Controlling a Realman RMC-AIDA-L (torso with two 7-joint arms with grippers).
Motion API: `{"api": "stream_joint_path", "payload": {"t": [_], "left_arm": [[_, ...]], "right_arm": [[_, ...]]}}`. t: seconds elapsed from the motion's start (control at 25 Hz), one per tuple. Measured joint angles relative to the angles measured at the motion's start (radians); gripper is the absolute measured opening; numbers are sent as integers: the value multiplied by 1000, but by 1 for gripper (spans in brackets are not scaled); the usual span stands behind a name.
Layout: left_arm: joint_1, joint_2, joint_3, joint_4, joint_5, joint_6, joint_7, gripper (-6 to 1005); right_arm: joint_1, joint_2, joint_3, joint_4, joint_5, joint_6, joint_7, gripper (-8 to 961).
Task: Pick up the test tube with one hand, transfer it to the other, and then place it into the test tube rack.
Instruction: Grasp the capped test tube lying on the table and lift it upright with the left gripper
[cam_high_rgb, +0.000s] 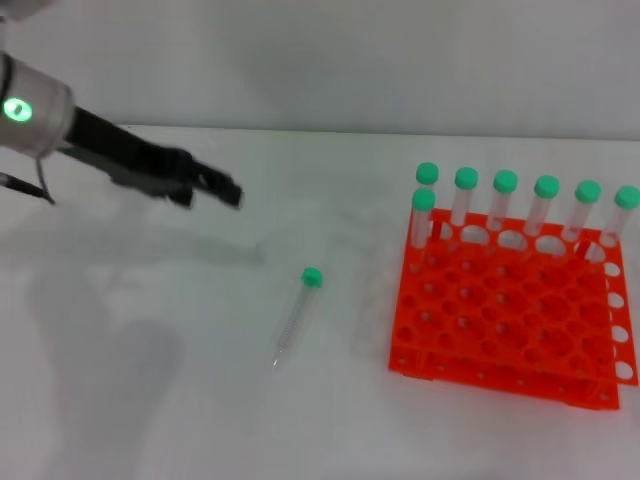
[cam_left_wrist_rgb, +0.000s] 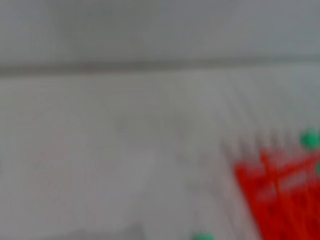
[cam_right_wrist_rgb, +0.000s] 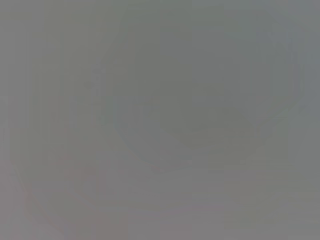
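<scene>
The test tube (cam_high_rgb: 295, 312) lies flat on the white table, green cap toward the back, pointed tip toward me. My left gripper (cam_high_rgb: 222, 189), the black claw on the arm with the green glowing ring (cam_high_rgb: 16, 109), hovers above the table to the back left of the tube, apart from it and holding nothing. The orange test tube rack (cam_high_rgb: 505, 322) stands at the right with several green-capped tubes (cam_high_rgb: 505, 196) upright along its back row. The rack also shows in the left wrist view (cam_left_wrist_rgb: 285, 195). My right gripper is out of view.
The white table (cam_high_rgb: 150, 380) stretches open at the front left. A grey wall runs along the back edge. The right wrist view shows only a plain grey surface.
</scene>
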Motion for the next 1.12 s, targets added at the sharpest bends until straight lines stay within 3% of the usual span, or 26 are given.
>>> {"api": "stream_joint_path", "payload": {"t": [0.4, 0.52, 0.72, 1.12], "left_arm": [[-144, -95, -1, 122, 260, -59, -198, 792], [-174, -112, -2, 140, 343, -100, -249, 788], [-238, -163, -2, 216, 533, -226, -369, 780], [-231, -170, -3, 337, 567, -356, -487, 764]], "right_arm": [[5, 1, -8, -24, -7, -4, -8, 869], [5, 1, -9, -32, -8, -15, -9, 869], [-1, 0, -2, -32, -8, -27, -10, 869], [-9, -2, -2, -44, -8, -31, -13, 869]]}}
